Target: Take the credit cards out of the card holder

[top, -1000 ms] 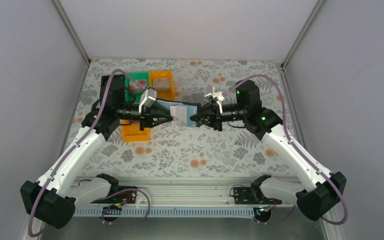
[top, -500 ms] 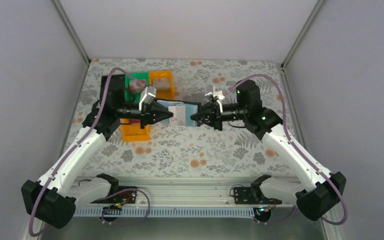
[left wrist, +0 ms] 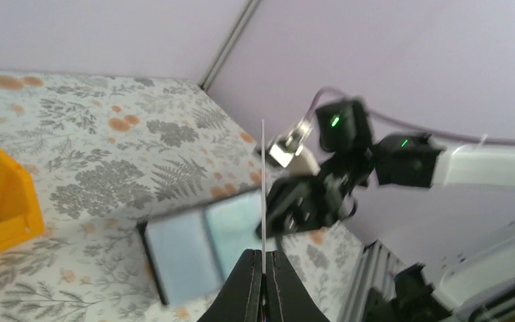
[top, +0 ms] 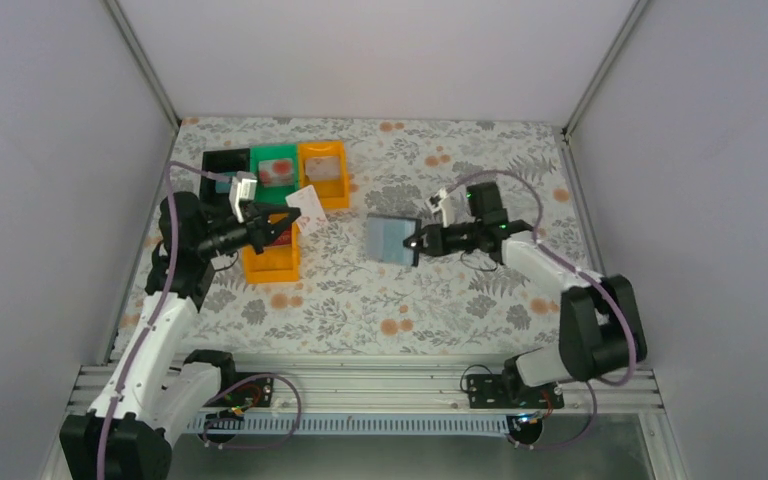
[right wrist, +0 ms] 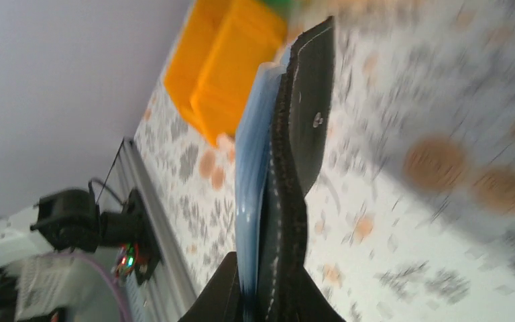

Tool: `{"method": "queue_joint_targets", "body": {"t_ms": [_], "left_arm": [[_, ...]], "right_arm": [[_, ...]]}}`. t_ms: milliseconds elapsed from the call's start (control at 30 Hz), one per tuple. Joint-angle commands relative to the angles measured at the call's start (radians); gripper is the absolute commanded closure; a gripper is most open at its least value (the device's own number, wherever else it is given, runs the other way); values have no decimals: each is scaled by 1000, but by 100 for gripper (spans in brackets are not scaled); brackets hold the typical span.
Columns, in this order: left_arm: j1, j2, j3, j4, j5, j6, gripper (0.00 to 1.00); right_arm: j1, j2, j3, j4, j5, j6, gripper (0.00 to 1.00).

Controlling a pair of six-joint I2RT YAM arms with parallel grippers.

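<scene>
Card (top: 306, 207) aloft: one; holder (top: 392, 238): one

Top external: fixed high behind the arm bases, tilted down and forward; the whole worktop (top: 380, 300) is in frame, bases along the bottom edge. Left wrist: high, just behind the left pincer (left wrist: 263, 253) at bottom centre, facing across the worktop toward the right arm (left wrist: 402, 161); credit card (left wrist: 263, 188) edge-on at centre, card holder (left wrist: 194, 245) below centre. Right wrist: rolled sideways, very close behind the right pincer (right wrist: 261, 282), with the card holder edge-on mid-frame. All three views share the card holder.
</scene>
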Motion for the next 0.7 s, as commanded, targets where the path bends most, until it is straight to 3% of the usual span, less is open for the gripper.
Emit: {"method": "queue_joint_targets", "body": {"t_ms": [0,133,233,400,467,500,667], "left_arm": [[22,-59,-110,337,-22,-350,98],[21,-78,-152,440,5,-407,98],[21,-81,-150,474,23,-403,98],[17,-71,-173,521,11,-443,98],[17,-66,-187,529,-24,-467,97],[18,-61,-197,545,-49,-502,98],[17,-30,-203,693,-42,-539,98]], "right_arm": [[76,90,-61,114,-120,89,96],[78,227,-74,126,-161,68,96],[75,332,-29,57,-102,33,94],[11,314,31,-50,76,28,49],[-4,251,72,-115,263,46,40],[-5,218,95,-147,355,60,30],[44,87,262,-215,550,45,26]]}}
